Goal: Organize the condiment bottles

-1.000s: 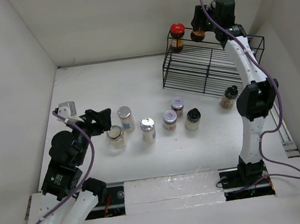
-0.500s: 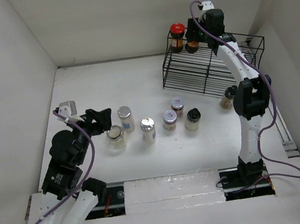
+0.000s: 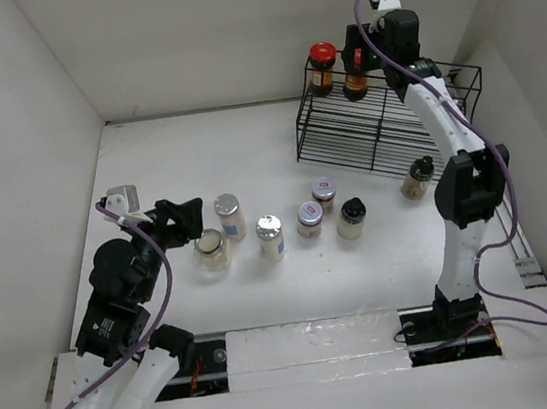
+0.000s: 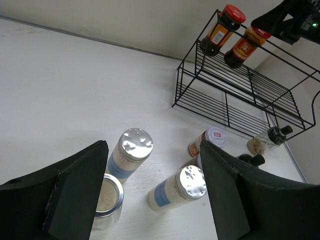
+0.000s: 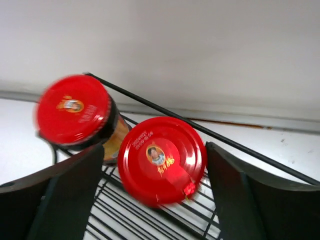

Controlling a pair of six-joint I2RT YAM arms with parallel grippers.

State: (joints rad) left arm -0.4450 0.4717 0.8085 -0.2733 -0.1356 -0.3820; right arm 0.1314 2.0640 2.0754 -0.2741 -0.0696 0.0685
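Two dark jars with red lids stand side by side on the top shelf of the black wire rack (image 3: 384,124): one on the left (image 3: 323,65) and one just right of it (image 3: 354,75). My right gripper (image 3: 364,51) is open just above the right-hand jar (image 5: 162,160), with its fingers either side of the lid. Several pale jars stand in a row on the table: an open one (image 3: 211,248), two with silver lids (image 3: 228,213) (image 3: 271,235), two with labelled lids (image 3: 309,217) (image 3: 324,194) and a black-lidded one (image 3: 352,217). My left gripper (image 3: 183,221) is open and empty over the open jar (image 4: 107,195).
Another black-lidded jar (image 3: 416,178) stands on the table at the rack's front right corner. White walls close in the table on the left, back and right. The right arm reaches over the rack's right half.
My right gripper brought the second red-lidded jar left and down onto the rack's top shelf beside the first, then opened and rose slightly. The left arm has not moved.
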